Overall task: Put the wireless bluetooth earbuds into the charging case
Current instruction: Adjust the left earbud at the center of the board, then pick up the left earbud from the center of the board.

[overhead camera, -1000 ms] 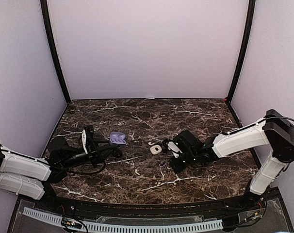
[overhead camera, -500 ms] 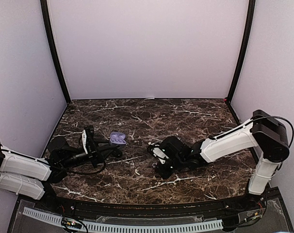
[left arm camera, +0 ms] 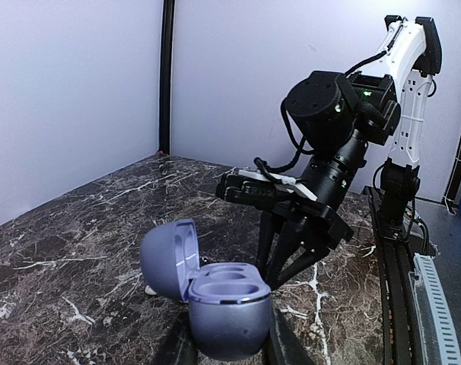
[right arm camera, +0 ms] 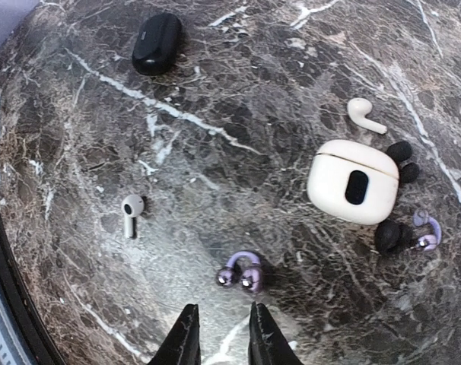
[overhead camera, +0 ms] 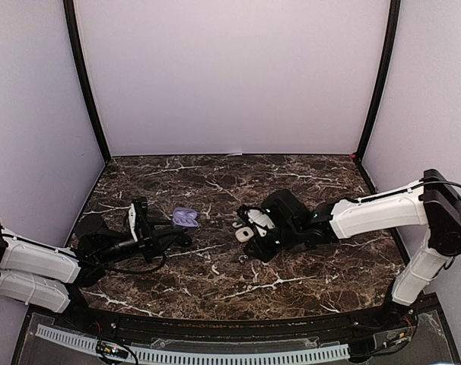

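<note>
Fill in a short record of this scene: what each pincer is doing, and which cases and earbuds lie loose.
left pincer: shut on open purple case; wells look empty
right pincer: open, empty, near purple earbud, not touching
closed cases: white case; black case
loose white buds: stem earbud; second white earbud
surface: marble table

Dark marble-look tabletop (overhead camera: 291,171) w/ white veins, pale lilac walls (overhead camera: 230,76) on 3 sides, 2 black corner posts (overhead camera: 87,84), perforated white strip (overhead camera: 215,355) along near edge.
</note>
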